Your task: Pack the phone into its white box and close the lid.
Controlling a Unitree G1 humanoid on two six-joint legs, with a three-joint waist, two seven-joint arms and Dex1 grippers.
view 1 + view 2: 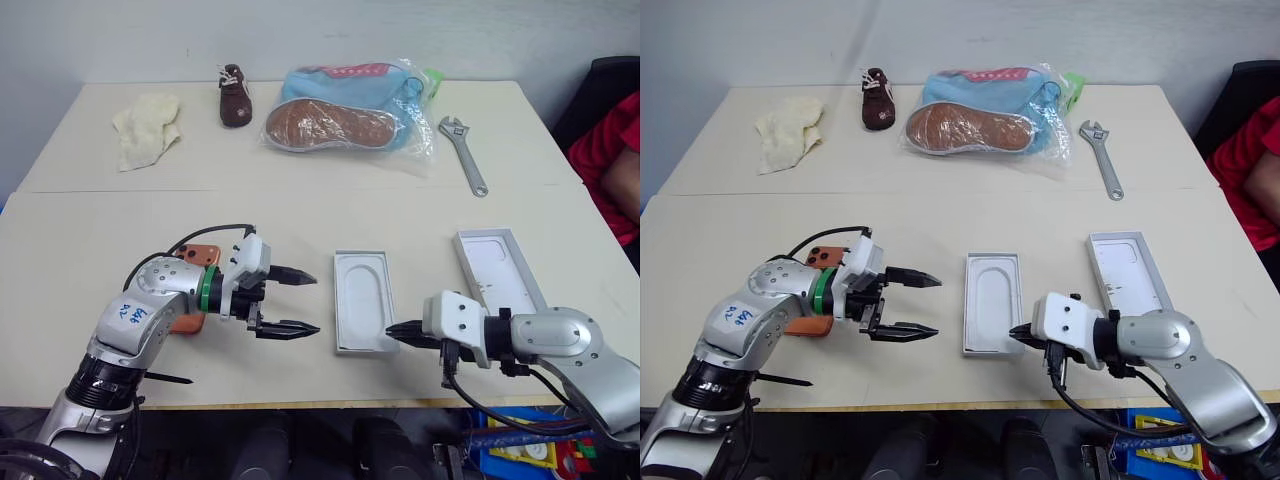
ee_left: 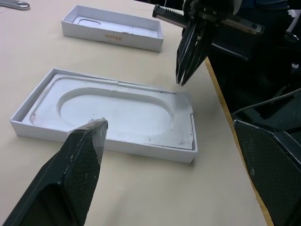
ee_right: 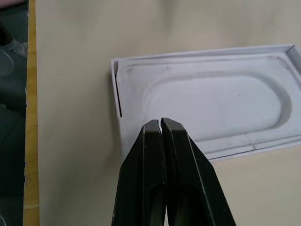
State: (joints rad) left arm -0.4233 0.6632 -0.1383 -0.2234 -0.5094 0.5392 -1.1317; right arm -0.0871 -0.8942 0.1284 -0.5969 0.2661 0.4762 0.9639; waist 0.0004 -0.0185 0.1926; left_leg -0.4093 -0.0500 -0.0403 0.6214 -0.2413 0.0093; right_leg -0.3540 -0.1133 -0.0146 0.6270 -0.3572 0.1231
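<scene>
Right gripper (image 1: 1020, 333) pinched shut, empty, tips at near corner of box (image 1: 990, 316), insert seated inside. Left gripper (image 1: 298, 302) spread wide, empty. Phone (image 1: 195, 287) under left arm; lid (image 1: 1127, 272) beside box. Judgement: reach back for phone, lay it flat and square to walls.

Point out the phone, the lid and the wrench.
phone (image 1: 203, 255), left eye view, its orange corner behind the left arm.
lid (image 1: 500, 268), left eye view, its white inner floor.
wrench (image 1: 466, 160), left eye view, mid-handle.

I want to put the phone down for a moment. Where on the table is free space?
Free: the patch between the open left gripper and the white box, and the wide strip between the box and the shoe bag. Crowded: the box's near corner, where the shut right gripper sits beside the lid.
</scene>
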